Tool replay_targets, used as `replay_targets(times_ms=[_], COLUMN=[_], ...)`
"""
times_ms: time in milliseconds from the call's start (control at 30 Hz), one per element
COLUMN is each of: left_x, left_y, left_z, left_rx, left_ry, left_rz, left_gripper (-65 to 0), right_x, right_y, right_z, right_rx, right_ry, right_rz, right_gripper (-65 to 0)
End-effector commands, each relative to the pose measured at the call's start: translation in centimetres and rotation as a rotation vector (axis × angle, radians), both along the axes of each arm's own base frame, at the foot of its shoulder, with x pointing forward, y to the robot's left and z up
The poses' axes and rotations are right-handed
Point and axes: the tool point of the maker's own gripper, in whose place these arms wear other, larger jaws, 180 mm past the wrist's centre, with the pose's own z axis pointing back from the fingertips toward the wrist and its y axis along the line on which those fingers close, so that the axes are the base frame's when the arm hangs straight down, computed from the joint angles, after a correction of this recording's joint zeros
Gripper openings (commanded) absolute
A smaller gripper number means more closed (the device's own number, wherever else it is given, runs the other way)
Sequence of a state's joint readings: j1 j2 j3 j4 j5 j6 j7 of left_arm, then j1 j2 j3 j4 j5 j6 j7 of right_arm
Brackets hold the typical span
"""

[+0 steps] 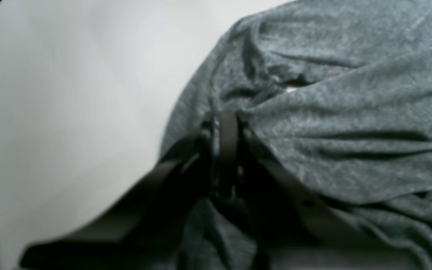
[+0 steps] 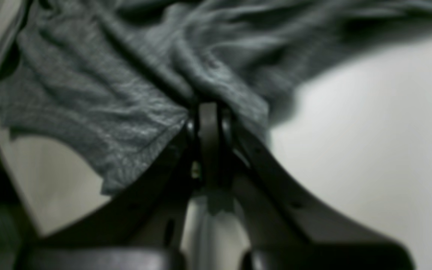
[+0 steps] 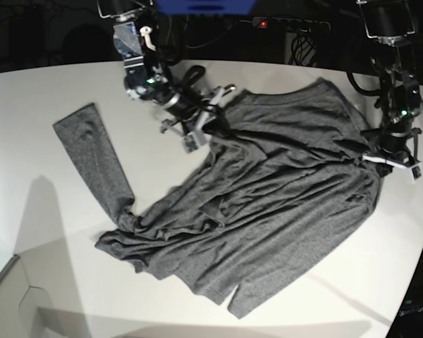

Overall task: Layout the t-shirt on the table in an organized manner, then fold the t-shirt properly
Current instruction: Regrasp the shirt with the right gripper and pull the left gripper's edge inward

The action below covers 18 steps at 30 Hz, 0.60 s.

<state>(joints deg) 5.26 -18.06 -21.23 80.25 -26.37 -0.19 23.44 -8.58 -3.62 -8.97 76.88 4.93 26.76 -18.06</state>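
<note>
The dark grey t-shirt (image 3: 282, 183) lies rumpled across the white table (image 3: 56, 91), with one long sleeve (image 3: 92, 155) stretched out to the left. My right gripper (image 3: 208, 127) is shut on the shirt's upper left edge. In the right wrist view its jaws (image 2: 208, 112) pinch a bunch of fabric (image 2: 99, 97) above the table (image 2: 369, 131). My left gripper (image 3: 374, 156) is shut on the shirt's right edge. In the left wrist view it (image 1: 226, 123) clamps wrinkled fabric (image 1: 351, 131) beside bare table (image 1: 69, 93).
The table's curved edge (image 3: 419, 239) runs close behind the left gripper. Dark cables and a power strip with a red light (image 3: 264, 23) lie beyond the far edge. A table corner (image 3: 14, 278) shows at the lower left.
</note>
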Motion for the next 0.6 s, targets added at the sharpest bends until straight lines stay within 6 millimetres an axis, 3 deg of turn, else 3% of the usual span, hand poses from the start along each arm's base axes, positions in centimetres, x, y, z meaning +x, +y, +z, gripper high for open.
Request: replay_targets(times_ms=[0, 133, 300, 467, 567], left_x=[1.2, 1.8, 2.3, 5.4, 7.8], left_y=[0.2, -1.2, -2.3, -6.2, -10.9], left_z=[2.5, 4.5, 6.4, 7.6, 7.9], left_rx=[0.028, 0.022, 0.027, -0.009, -0.024], left_ry=[-0.074, -0.137, -0.19, -0.238, -0.241], left_rz=[-0.009, -0.029, -0.051, -0.132, -0.252], left_gripper=[-62.4, -62.4, -62.4, -62.4, -62.4], right_x=[-1.1, 0.5, 2.1, 1.5, 1.1], right_y=[-4.2, -10.0, -16.1, -16.9, -16.0], right_z=[-3.1, -3.1, -0.6, 1.9, 4.1], right_rx=[-0.176, -0.2, -0.224, -0.243, -0.223], right_ry=[0.102, 0.105, 0.04, -0.024, -0.075], right_rz=[-0.041, -0.208, -0.382, -0.402, -0.42], right_gripper=[-65.0, -65.0, -65.0, -65.0, -65.0])
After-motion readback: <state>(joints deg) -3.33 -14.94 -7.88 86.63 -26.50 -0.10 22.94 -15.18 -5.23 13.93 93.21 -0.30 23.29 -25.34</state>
